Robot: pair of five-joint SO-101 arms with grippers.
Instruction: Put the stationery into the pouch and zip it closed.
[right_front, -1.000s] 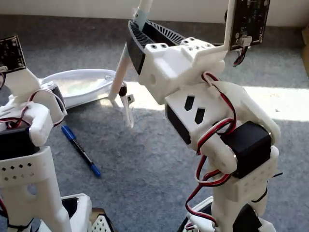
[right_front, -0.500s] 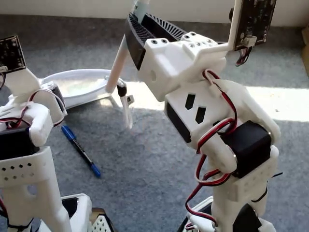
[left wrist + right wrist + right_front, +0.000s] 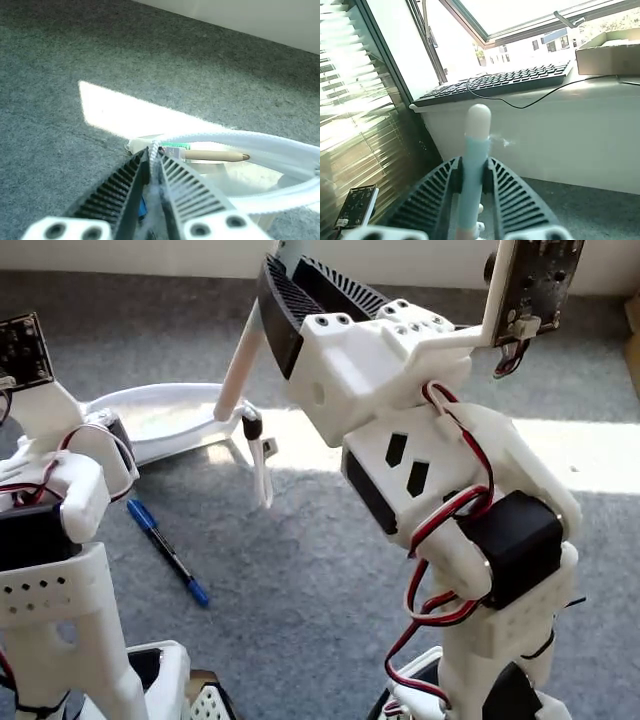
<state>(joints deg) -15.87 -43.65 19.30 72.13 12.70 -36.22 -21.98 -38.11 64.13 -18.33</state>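
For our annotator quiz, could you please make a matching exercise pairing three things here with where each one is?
Things:
1. blue pen
2. white pen
3. beige pen

Places:
A. inside the pouch
B. clamped in the right jaws
C. lying on the carpet, outside the pouch

Pairs: 1-C, 2-B, 3-A

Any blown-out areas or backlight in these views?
High view: a hard sun patch crosses the carpet, reaching the end of the pouch. Left wrist view: the same patch glares beside the pouch. Right wrist view: a bright window backlights the pale pen.
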